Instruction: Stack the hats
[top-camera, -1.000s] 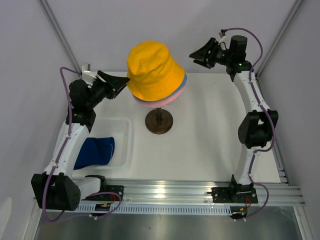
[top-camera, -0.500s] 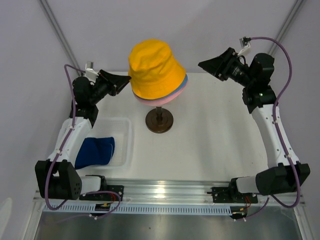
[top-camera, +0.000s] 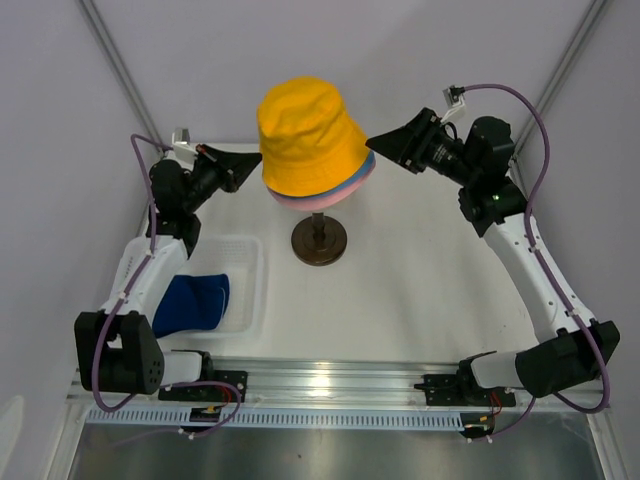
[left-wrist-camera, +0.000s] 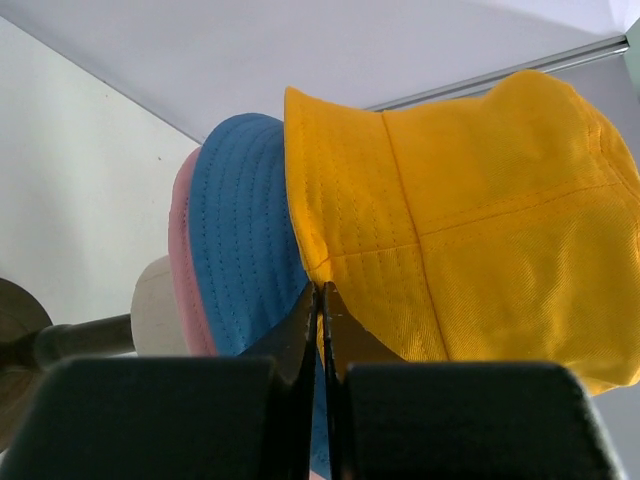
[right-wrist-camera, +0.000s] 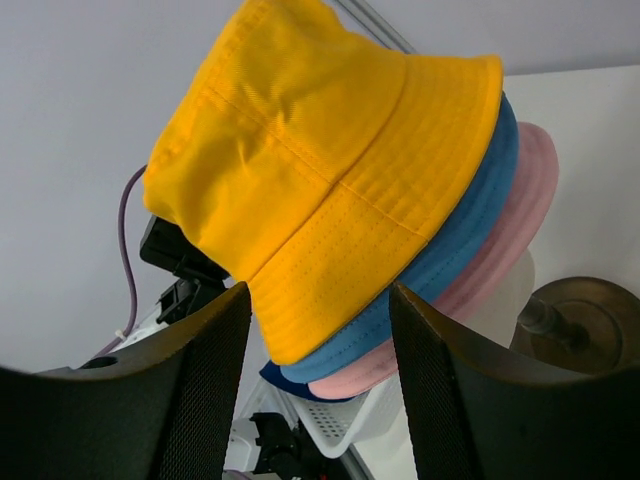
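Crowning a three-hat pile, the yellow hat (top-camera: 305, 135) sits tilted over the light blue hat (left-wrist-camera: 240, 230) and pink hat (right-wrist-camera: 520, 200) on a beige head form (left-wrist-camera: 155, 300) toward the table's far edge, its stitched brim drooping. The left gripper (left-wrist-camera: 322, 295), fingers pressed together, meets that brim's edge; the right gripper (top-camera: 378, 148) hangs just beside the stack, fingers spread wide. The dark navy hat (top-camera: 190, 303) lies crumpled in a white tray (top-camera: 250, 280) by the near-left corner.

My left arm (top-camera: 135, 285), 8 o'clock, and right arm (top-camera: 535, 270), 4 o'clock: white links, black joint housings, purple cables (top-camera: 497, 88) looping alongside; black finger pads (right-wrist-camera: 440, 390), apparently dimple-textured.
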